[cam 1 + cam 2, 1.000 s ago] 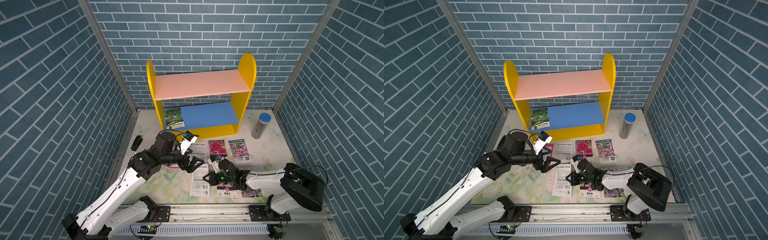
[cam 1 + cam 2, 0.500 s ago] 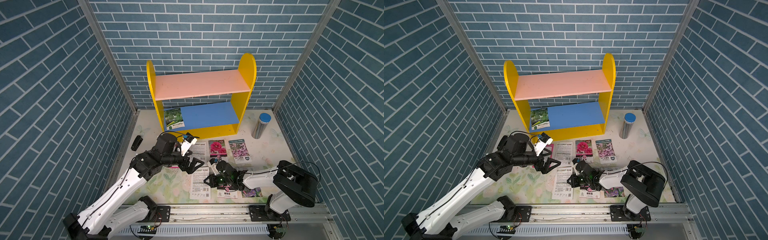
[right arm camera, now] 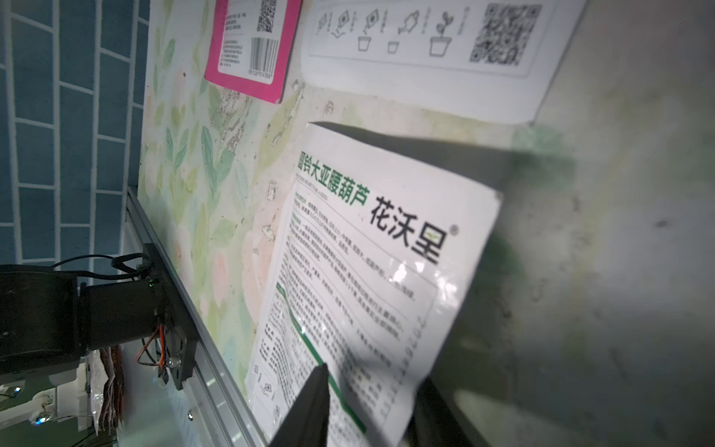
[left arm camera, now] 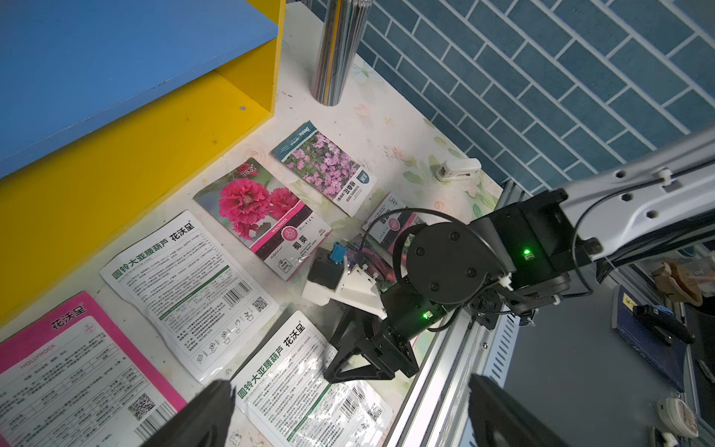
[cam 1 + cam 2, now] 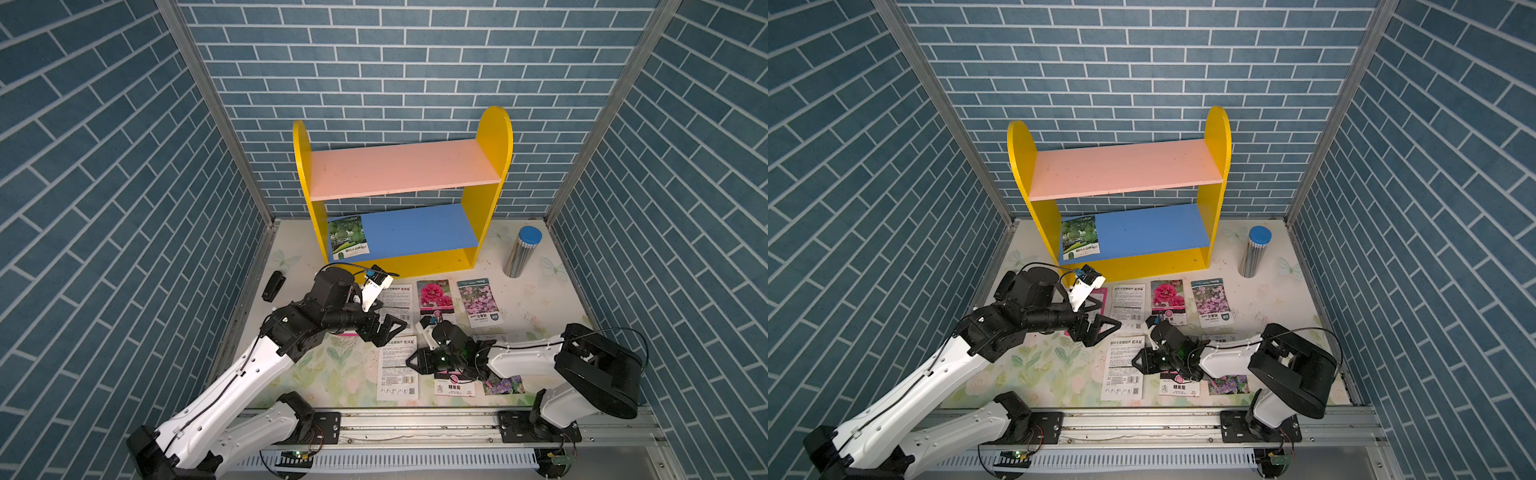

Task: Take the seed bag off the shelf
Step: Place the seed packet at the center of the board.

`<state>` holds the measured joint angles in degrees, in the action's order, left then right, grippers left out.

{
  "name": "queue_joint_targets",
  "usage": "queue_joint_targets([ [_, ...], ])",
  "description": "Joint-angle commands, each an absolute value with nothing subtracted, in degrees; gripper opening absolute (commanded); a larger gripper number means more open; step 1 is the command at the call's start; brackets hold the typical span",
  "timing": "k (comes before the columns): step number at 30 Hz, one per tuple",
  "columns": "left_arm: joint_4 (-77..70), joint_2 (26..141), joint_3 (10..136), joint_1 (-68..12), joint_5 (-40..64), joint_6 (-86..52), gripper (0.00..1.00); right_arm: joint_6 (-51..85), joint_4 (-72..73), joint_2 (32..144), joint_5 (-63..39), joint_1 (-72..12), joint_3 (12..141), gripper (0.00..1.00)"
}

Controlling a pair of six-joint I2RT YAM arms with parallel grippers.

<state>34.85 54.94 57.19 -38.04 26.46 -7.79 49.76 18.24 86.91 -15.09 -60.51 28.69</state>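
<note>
Right gripper (image 5: 415, 362) has parted its jaws over a white packet (image 5: 397, 370). Left gripper (image 5: 386, 332) is spread wide and empty. Seed bag (image 5: 348, 237) lies on the shelf (image 5: 492, 137), at the left end of the blue board (image 5: 415, 226). Expect a light, limp, slick bag; pinch its front edge.

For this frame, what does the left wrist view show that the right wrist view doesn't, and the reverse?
Left wrist only: the shelf with its blue board and yellow base, a silver cylinder, a red-flower packet and a pink-flower packet.
Right wrist only: a black arm base.
Both: the white printed packet with the right gripper open at its edge, a second white packet and the pink-backed packet.
</note>
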Motion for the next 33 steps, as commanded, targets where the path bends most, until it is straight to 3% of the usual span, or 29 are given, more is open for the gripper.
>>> queue_joint_targets([
  [1, 33.73, 54.4, 57.48, -37.82, 24.79, -8.3, 0.99, 46.75, 8.36, 83.9, -11.12, -59.64, 28.88, 0.39],
  [7, 30.07, 54.3, 57.99, -37.8, 17.76, -11.33, 1.0, 40.25, 6.65, 75.86, -13.9, -59.33, 30.94, 0.5],
  [15, 23.49, 58.1, 58.71, -37.86, 0.27, -16.41, 1.0, 30.36, 1.41, 64.52, -12.38, -59.33, 34.98, 0.84],
  [19, 19.35, 61.99, 59.55, -37.73, -8.24, -19.08, 1.0, 27.19, -2.08, 59.69, -7.22, -59.24, 37.38, 0.95],
  [25, 13.72, 69.63, 61.17, -36.89, -18.28, -21.31, 1.0, 22.9, -3.58, 51.92, -0.34, -58.9, 39.42, 1.0],
  [33, 7.46, 78.01, 62.37, -27.73, -15.32, -27.02, 1.0, 20.4, -6.51, 47.72, 2.81, -56.4, 42.38, 1.0],
])
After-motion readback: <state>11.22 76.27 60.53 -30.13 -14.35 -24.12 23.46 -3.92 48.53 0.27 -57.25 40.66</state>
